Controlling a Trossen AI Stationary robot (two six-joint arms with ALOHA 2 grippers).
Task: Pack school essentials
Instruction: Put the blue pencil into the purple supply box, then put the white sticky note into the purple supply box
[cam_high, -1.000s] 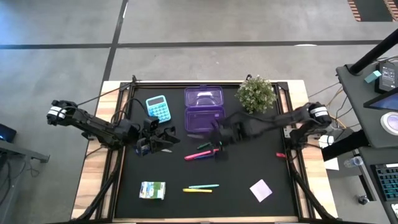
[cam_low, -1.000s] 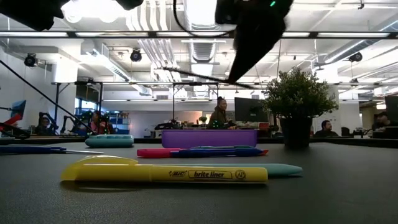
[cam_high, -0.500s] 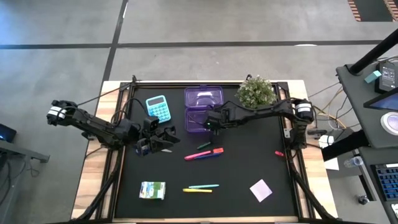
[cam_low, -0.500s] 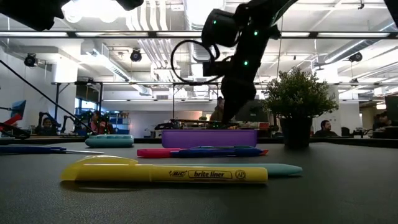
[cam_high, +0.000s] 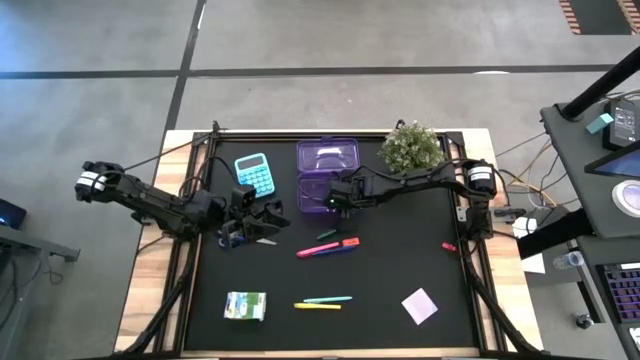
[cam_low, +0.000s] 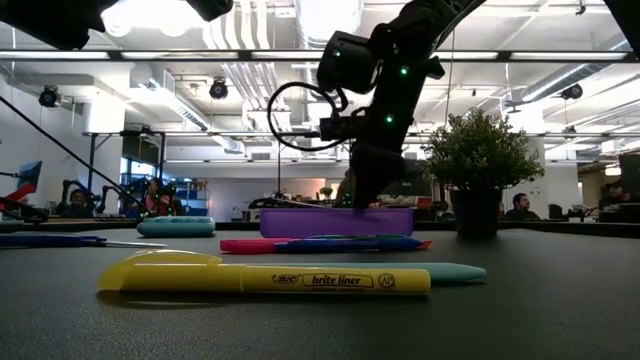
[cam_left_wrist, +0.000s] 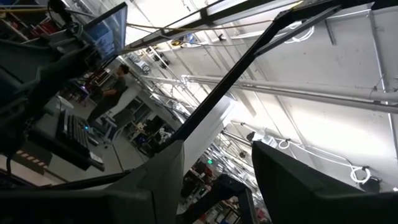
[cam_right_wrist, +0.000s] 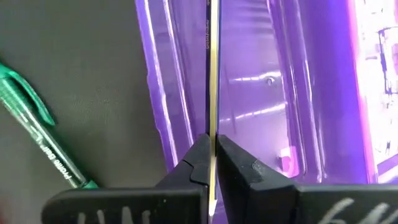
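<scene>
An open purple case (cam_high: 328, 175) lies at the table's far middle. My right gripper (cam_high: 336, 197) hangs over its nearer tray, shut on a thin yellow-and-dark pencil (cam_right_wrist: 212, 74). A green pen (cam_right_wrist: 43, 140) lies on the mat beside the case. Pink and blue pens (cam_high: 328, 246), yellow and teal markers (cam_high: 322, 302), the green-and-white packet (cam_high: 245, 305) and the pale pink pad (cam_high: 419, 305) lie on the mat. My left gripper (cam_high: 262, 222) waits open at the left, above the blue-handled scissors (cam_low: 50, 240), with its fingers pointing up. My right gripper pinches the pencil between its two fingertips (cam_right_wrist: 196, 155), on its shaft (cam_right_wrist: 212, 134). The pencil runs straight out ahead of the fingers, over the purple tray (cam_right_wrist: 261, 93). I cannot tell whether its far end touches the tray.
A teal calculator (cam_high: 254, 174) lies left of the case, and a leafy potted plant (cam_high: 411, 148) stands to its right. A small red piece (cam_high: 449, 246) lies near the right edge. Bare black mat (cam_high: 390, 260) spreads between the pens and the pad.
My right gripper has moved from above the middle of the mat toward the far edge and down, reaching the purple case's nearer tray with the pencil. The left arm has kept still.
</scene>
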